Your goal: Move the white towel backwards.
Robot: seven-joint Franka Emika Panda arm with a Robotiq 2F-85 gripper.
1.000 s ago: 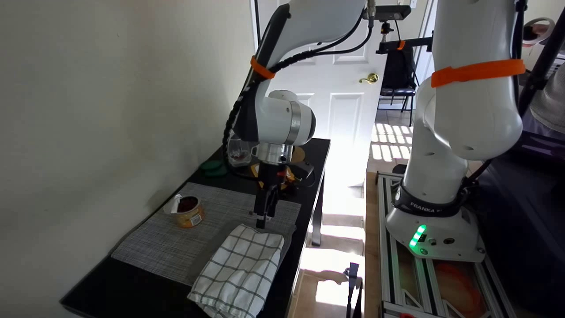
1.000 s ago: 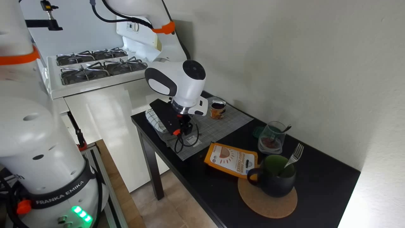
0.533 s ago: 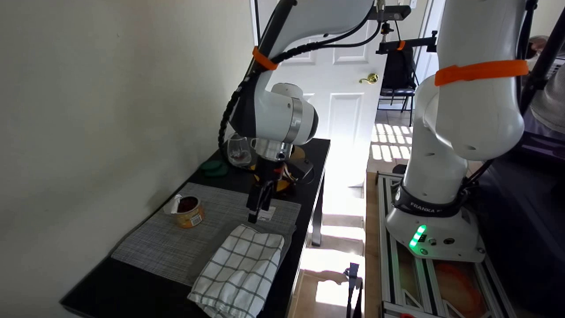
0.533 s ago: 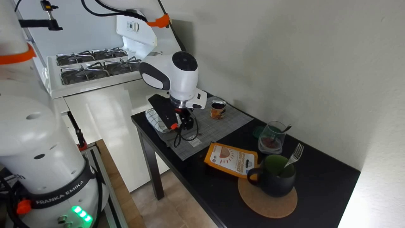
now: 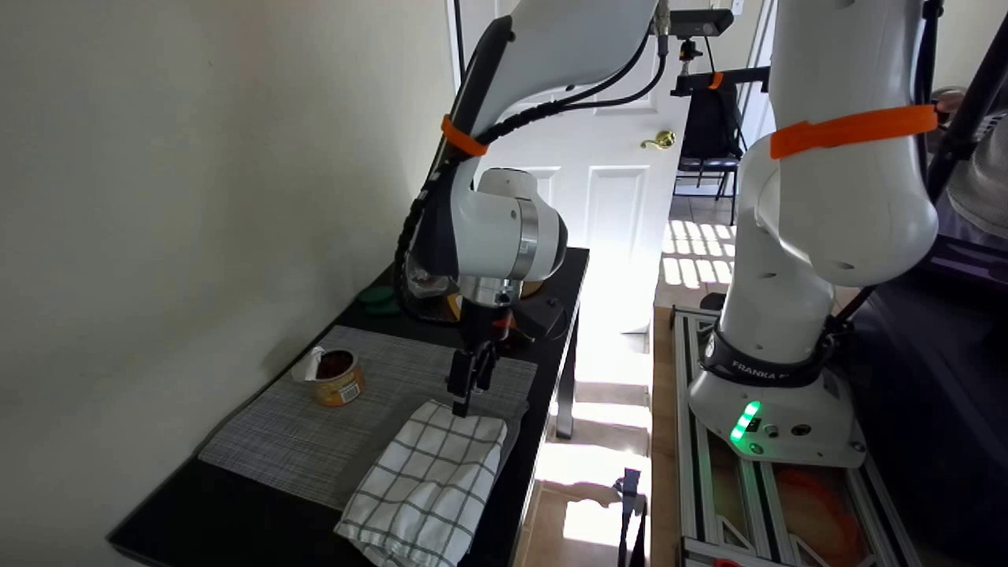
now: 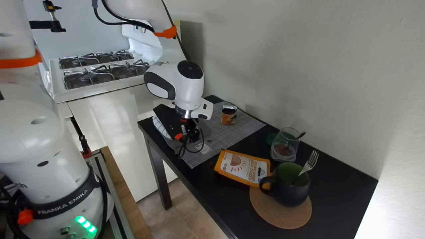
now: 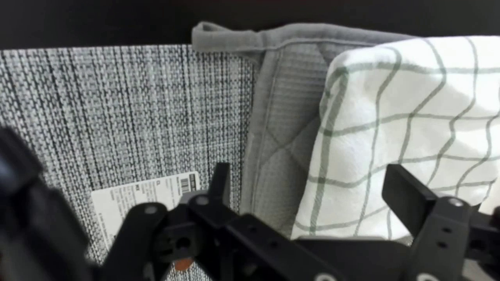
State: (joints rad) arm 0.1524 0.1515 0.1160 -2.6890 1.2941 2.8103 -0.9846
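my black two-fingered gripper (image 7: 312, 185), spread wide, hangs by one end of a white, grid-checked cloth towel (image 5: 429, 480) that stretches away over a grey quilted pad (image 7: 285, 152), long axis roughly along the long edge of a black table (image 5: 205, 512). my white arm (image 5: 496, 236) arches downward. counted: one towel, one pad.

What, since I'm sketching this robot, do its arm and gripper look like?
The arm is white and rounded, with orange bands, black cables, green lights and a black collar lettered FRANKA EMIKA. The gripper is black with two blocky fingers.
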